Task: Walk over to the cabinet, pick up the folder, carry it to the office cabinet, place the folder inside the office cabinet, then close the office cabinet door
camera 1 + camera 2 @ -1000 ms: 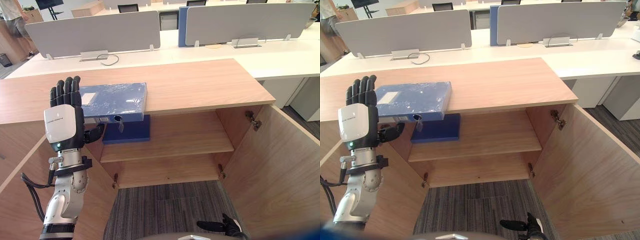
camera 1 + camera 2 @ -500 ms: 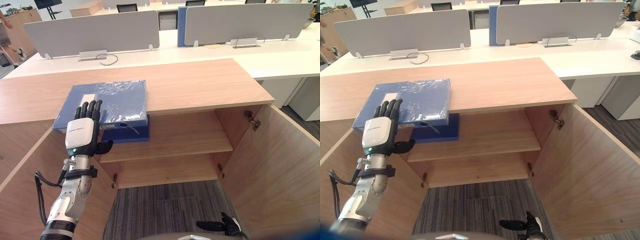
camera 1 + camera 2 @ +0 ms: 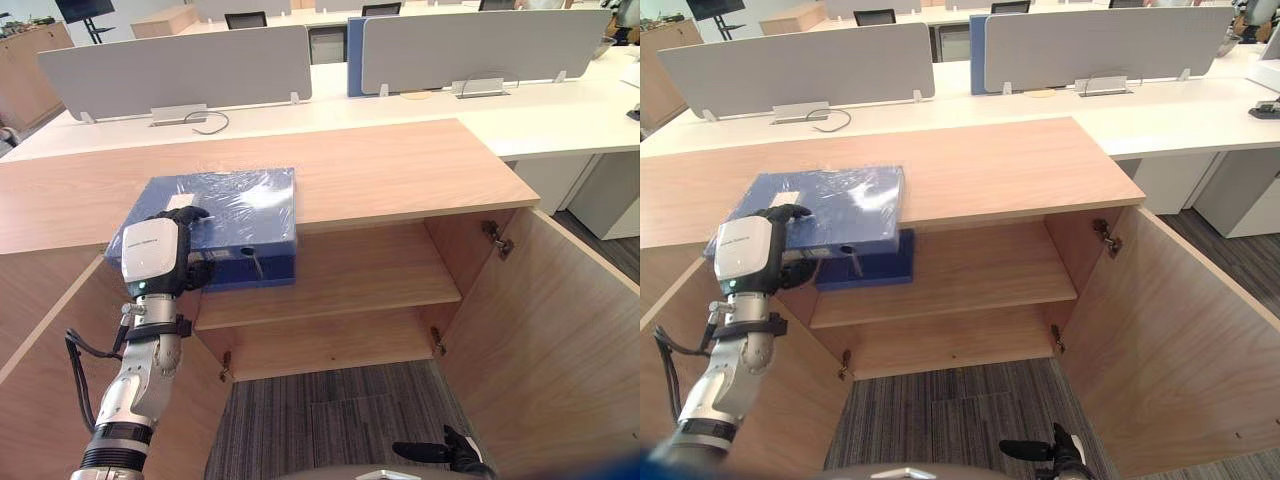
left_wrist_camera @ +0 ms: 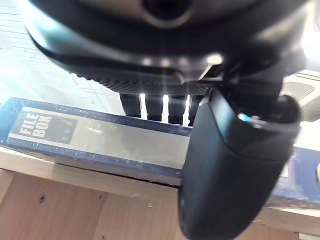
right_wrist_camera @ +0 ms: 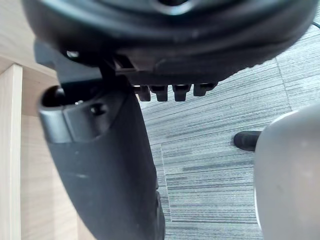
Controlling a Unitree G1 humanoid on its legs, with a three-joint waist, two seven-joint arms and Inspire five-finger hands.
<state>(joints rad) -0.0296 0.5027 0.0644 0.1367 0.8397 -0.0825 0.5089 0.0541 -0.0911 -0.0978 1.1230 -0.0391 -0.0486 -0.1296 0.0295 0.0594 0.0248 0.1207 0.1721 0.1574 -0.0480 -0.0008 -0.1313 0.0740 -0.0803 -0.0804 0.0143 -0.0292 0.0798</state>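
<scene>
A blue folder [image 3: 240, 200] wrapped in clear film lies flat on the wooden cabinet top [image 3: 400, 170], its spine overhanging the front edge. My left hand [image 3: 150, 250] is at the folder's near left corner, with fingers curled over the top face and the thumb against the spine. The left wrist view shows the labelled spine [image 4: 100, 142] just past the thumb [image 4: 235, 165]. Low by the carpet hangs my right hand [image 3: 440, 455], relaxed and holding nothing.
Both cabinet doors stand open, the right door [image 3: 545, 330] swung wide and the left door [image 3: 45, 360] beside my left arm. A second blue folder [image 3: 255, 277] lies on the upper shelf [image 3: 360, 270]. Desks with grey screens [image 3: 180, 65] stand behind.
My left hand came down from a raised, straight-fingered pose onto the folder's front edge, and its fingers have curled over the folder. The right hand stayed low.
</scene>
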